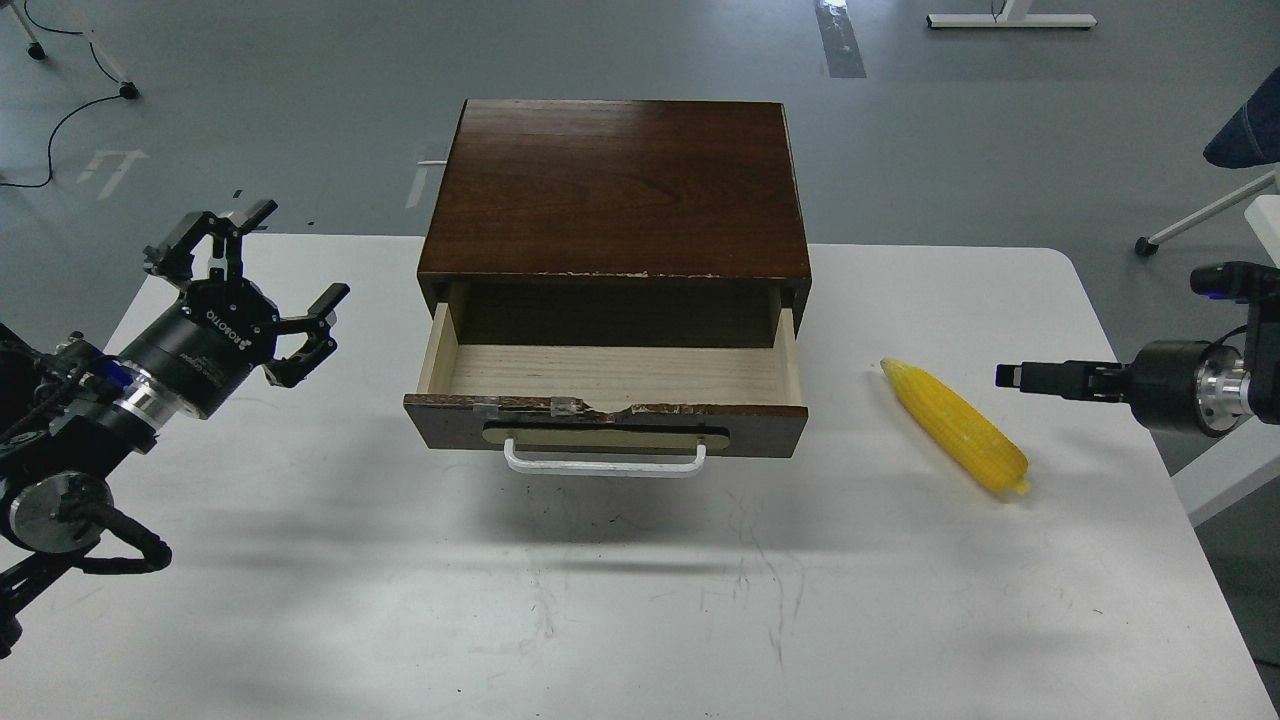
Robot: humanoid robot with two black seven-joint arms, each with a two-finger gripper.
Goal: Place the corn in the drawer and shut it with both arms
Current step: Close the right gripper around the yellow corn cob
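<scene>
Corn (957, 427) lies slantwise just left of the right gripper (1005, 376), fingers unreadable; left gripper (270, 262) spread wide, far off.

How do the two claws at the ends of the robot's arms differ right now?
The left end effector has its fingers spread wide open and points up and away; the right end effector is seen edge-on, pointing sideways toward the corn, so its opening cannot be judged. The left sits beside the drawer; the right is near the corn. Both are black and hold nothing.

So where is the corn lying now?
In the head view the corn lies on the white table, right of the open drawer, near the right tool.
</scene>
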